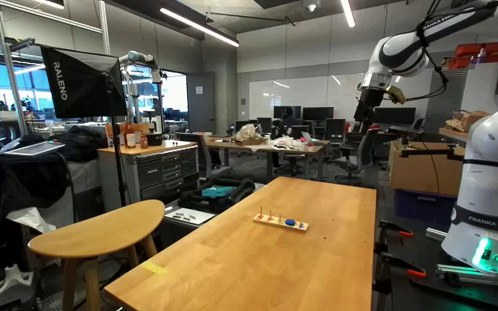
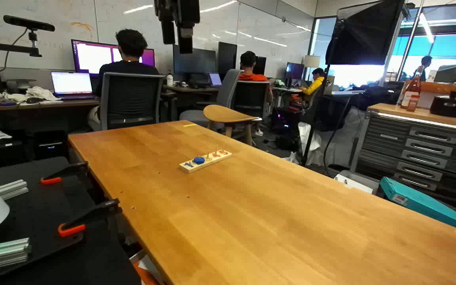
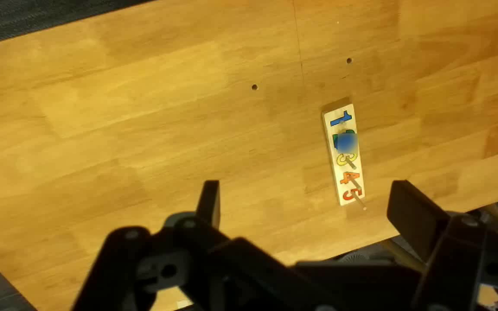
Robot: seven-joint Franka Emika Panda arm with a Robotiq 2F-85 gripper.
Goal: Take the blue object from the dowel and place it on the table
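Observation:
The blue object is a small round piece that shows in both exterior views (image 1: 290, 222) (image 2: 199, 160). It sits on a narrow tan strip (image 1: 276, 224) at the dowel by the number 2. In the wrist view the blue object (image 3: 346, 143) looks blurred, and bare dowels rise from the 3, 4 and 5. The strip lies on the long light-wood table (image 1: 240, 263). My gripper (image 3: 305, 183) is open, with nothing between its fingers. It hangs high above the table and apart from the strip in both exterior views (image 1: 363, 121) (image 2: 177, 39).
A smaller rounded wooden table (image 1: 102, 229) stands beside the long table. Clamps with orange handles (image 2: 71, 229) sit beside the long table's edge on the robot's side. Yellow tape (image 1: 154, 268) marks one end of the table. A teal box (image 2: 426, 206) lies beyond the opposite long edge.

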